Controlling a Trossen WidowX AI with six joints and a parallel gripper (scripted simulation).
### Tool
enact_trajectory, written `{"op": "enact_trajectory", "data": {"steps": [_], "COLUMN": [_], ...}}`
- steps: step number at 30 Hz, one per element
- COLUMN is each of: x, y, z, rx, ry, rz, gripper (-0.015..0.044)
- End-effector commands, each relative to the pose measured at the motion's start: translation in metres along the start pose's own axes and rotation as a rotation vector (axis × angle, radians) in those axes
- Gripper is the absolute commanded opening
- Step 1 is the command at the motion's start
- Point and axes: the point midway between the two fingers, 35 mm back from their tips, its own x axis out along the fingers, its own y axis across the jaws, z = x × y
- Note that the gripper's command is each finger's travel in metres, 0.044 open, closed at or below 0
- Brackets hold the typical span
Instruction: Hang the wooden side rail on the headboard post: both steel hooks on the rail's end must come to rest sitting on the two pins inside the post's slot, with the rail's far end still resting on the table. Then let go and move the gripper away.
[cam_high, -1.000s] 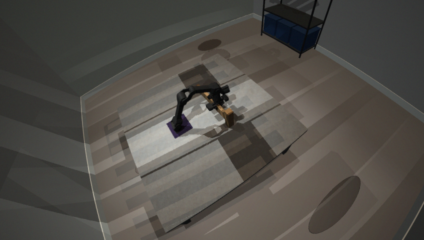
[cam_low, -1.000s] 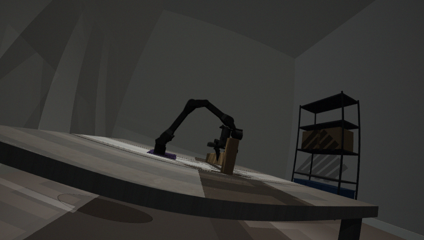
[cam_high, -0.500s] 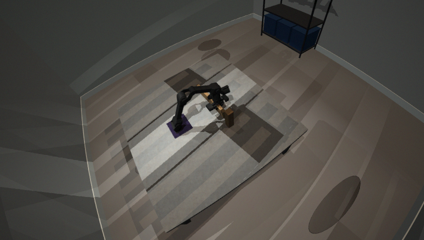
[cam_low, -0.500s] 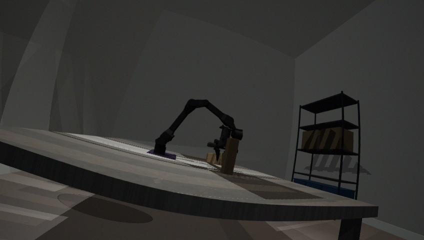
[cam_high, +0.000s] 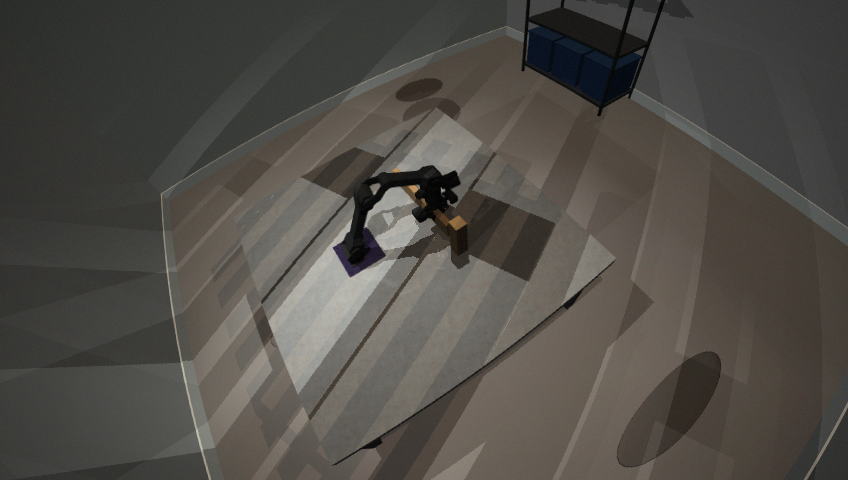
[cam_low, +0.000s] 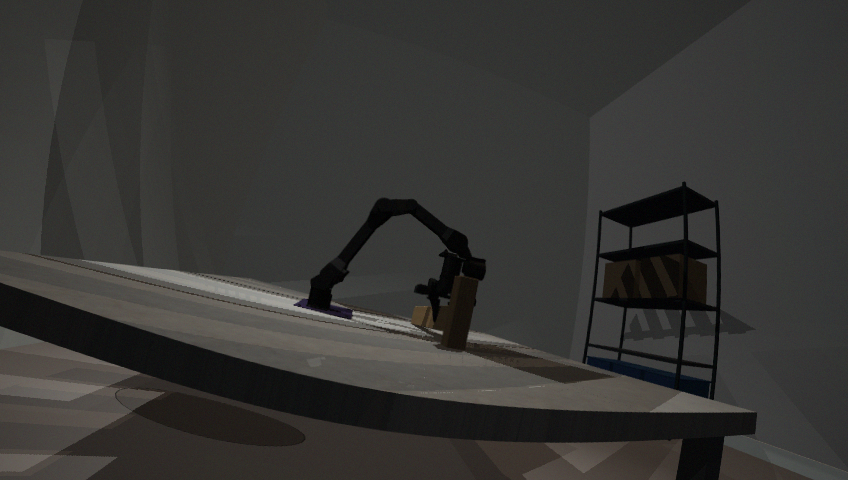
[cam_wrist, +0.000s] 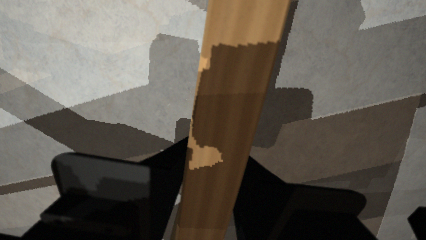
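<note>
The wooden side rail (cam_high: 412, 190) (cam_low: 421, 315) (cam_wrist: 235, 100) is a long, light brown bar. My gripper (cam_high: 438, 209) (cam_low: 437, 310) (cam_wrist: 210, 143) is shut on the rail near its post end, with one black finger on each side of it. The headboard post (cam_high: 458, 235) (cam_low: 459, 312) stands upright on the table. The rail's near end is at or very close to the post's side; I cannot tell whether they touch. The rail's far end lies low, toward the back of the table in the top view. The steel hooks, the slot and the pins are hidden.
The arm stands on a purple base plate (cam_high: 373, 252) (cam_low: 339, 311) on the grey table (cam_high: 368, 356) (cam_low: 285, 356). A black shelf (cam_high: 586, 29) (cam_low: 654, 306) with blue bins (cam_high: 568, 59) stands beyond the table. Shadows and light stripes cross the table top.
</note>
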Motion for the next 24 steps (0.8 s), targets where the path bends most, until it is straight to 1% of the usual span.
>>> {"op": "enact_trajectory", "data": {"steps": [1, 24], "x": [-0.0037, -0.0028], "y": [-0.0016, -0.0018], "z": [-0.0015, -0.0038], "rx": [-0.004, -0.004], "ry": [0.005, 0.006], "rz": [-0.008, -0.008], "gripper": [0.0000, 0.0000]}}
